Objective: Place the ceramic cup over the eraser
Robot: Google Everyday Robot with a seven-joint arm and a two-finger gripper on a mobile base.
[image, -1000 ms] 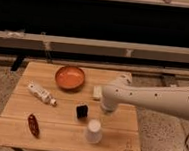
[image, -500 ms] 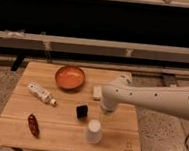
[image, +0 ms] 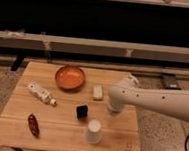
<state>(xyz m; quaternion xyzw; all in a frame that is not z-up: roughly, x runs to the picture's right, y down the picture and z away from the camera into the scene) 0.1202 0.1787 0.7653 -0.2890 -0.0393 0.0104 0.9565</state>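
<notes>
Ceramic cup (image: pixel 93 131) stood on the wooden table (image: pixel 57 136), near the front edge, a little right of centre; white, tapered, nothing touching it; could not tell whether its mouth faced up or down

Eraser (image: pixel 82 111), a small black block, sat just behind and left of the cup, close to it with a narrow strip of tabletop showing between the two; uncovered

Gripper (image: pixel 113 108) hung at the end of the white arm (image: pixel 161 100), low over the right half of the table; right of the eraser, behind and right of the cup, apart from both; jaws spread wide, nothing in them; the fingers themselves were mostly lost against the arm's pale housing; arm reached in from the right edge of the view, passing over the table's right side

Pale whitish block (image: pixel 98 92) lay behind the eraser, just left of the arm's end; orange bowl (image: pixel 69 77) sat toward the back of the table, left of that block, well apart from the cup; white bottle (image: pixel 42 93) lay on its side on the left half, neck pointing toward the middle of the table; a dark red, elongated object (image: pixel 33 125) lay near the front left corner, kind not made out

Table stood on a speckled floor (image: pixel 1 91); a long pale rail (image: pixel 91 45) ran across a dark background behind it
</notes>
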